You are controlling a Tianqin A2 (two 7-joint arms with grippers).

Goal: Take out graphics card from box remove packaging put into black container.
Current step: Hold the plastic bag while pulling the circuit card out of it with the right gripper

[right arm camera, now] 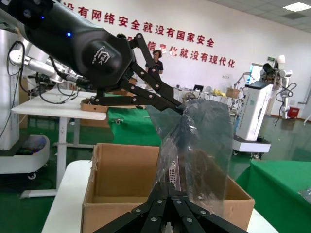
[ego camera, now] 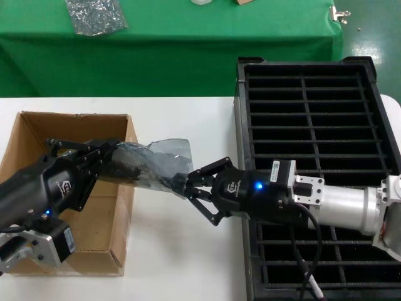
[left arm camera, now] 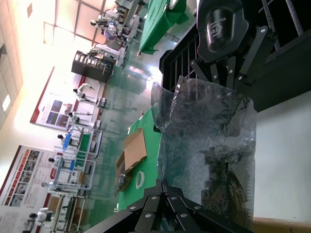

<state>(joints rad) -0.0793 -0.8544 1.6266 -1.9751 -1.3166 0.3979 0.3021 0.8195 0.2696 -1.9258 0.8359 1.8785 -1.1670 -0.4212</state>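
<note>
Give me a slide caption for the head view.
Both grippers, left and right, hold the bagged graphics card between box and black container.

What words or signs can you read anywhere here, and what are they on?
"没有网络安全就没有国家安全" in red: far white wall.
"信息化就没有现代化": same wall, start hidden behind left pincer.
Logos on right pincer and left pincer: too small to read.
Hall posters: blurred.

White table (ego camera: 175,251), green-draped bench (ego camera: 188,56) behind (green floor (right arm camera: 43,145), red-lettered wall (right arm camera: 194,46)).
</note>
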